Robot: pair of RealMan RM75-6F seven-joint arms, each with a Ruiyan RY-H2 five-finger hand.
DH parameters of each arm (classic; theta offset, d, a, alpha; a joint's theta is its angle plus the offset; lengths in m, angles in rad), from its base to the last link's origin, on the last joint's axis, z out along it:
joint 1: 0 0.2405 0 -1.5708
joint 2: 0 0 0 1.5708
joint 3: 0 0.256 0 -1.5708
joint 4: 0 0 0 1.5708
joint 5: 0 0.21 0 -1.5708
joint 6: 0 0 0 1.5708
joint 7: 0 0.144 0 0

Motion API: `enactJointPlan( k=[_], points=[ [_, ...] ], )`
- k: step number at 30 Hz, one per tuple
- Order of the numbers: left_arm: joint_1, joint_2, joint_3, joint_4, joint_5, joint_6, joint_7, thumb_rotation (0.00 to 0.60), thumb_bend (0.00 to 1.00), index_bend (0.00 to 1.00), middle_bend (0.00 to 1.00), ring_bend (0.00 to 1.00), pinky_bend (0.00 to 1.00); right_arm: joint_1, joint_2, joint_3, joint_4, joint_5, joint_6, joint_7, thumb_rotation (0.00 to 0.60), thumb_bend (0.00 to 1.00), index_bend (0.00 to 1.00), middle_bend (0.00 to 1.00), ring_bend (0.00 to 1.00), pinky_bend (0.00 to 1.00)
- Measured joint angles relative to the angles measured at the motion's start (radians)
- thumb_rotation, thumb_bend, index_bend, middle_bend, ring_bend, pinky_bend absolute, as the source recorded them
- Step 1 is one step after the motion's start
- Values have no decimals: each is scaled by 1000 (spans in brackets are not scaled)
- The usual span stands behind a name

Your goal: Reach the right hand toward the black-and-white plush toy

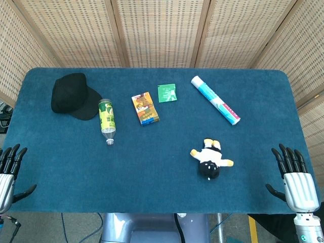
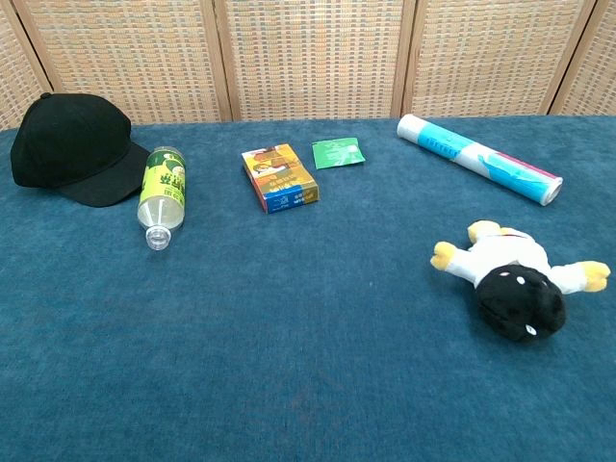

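The black-and-white plush toy (image 1: 210,159) lies on the blue table cloth right of centre, its black head toward the near edge and yellow limbs spread; the chest view shows the plush toy (image 2: 513,279) at the right. My right hand (image 1: 295,178) hovers at the table's near right corner, fingers apart and pointing away, holding nothing, well to the right of the toy. My left hand (image 1: 8,169) sits at the near left corner, fingers likewise spread and empty. Neither hand appears in the chest view.
A black cap (image 1: 72,95) lies at the far left with a green-labelled bottle (image 1: 107,120) beside it. An orange box (image 1: 145,108), a green packet (image 1: 166,93) and a white-and-blue tube (image 1: 215,100) lie across the far half. Wicker screens stand behind.
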Motion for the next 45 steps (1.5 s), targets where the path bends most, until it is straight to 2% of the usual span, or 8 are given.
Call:
enactJointPlan(
  k=[14,32,39,45],
  points=[
    [0,3,2,-9,7,3,7,600,28,0,0,0,0,-1,1,-7,-6,-6,-3,14,600,134,13,0,0,0],
    [0,3,6,-14,13,5,13,600,29,0,0,0,0,2,-11,-7,-1,-20,1,33,600,179,268,0,0,0],
    [-1,9,0,-17,1,4,-1,600,29,0,0,0,0,34,-19,3,-38,-9,-51,13,600,277,324,0,0,11],
    [-1,12,2,-18,4,3,-6,600,29,0,0,0,0,97,-38,34,-83,32,-146,-59,600,469,372,14,0,43]
  ],
)
